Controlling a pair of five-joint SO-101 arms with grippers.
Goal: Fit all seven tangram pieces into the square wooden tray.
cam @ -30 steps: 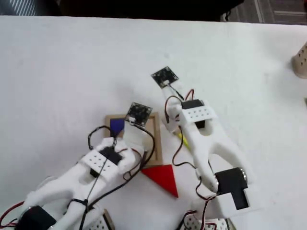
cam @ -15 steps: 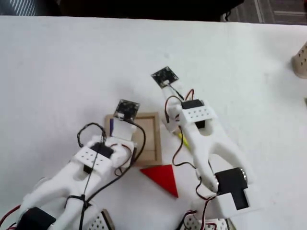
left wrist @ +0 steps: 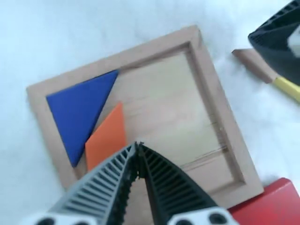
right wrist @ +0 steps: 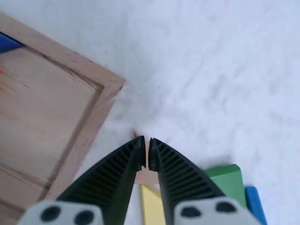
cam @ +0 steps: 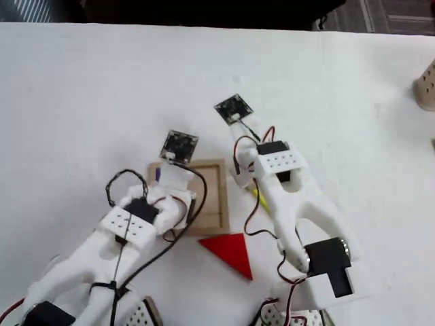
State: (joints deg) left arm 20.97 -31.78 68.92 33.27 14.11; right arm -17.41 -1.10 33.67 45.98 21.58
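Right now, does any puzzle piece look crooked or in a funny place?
Nothing looks broken or spilled. The blue triangle and orange piece lie flat inside the tray. The red triangle sits outside, right by the tray's corner. A yellow piece and green piece wait on the table.

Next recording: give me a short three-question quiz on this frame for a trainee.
1. True or false: the red triangle lies on the table, outside the wooden tray.
2. Which pieces lie in the tray? A) blue triangle and orange piece B) the red triangle alone C) none
3. Fill in: the left gripper, over the tray, is ___ (open or shut).
Key: 1 true; 2 A; 3 shut.
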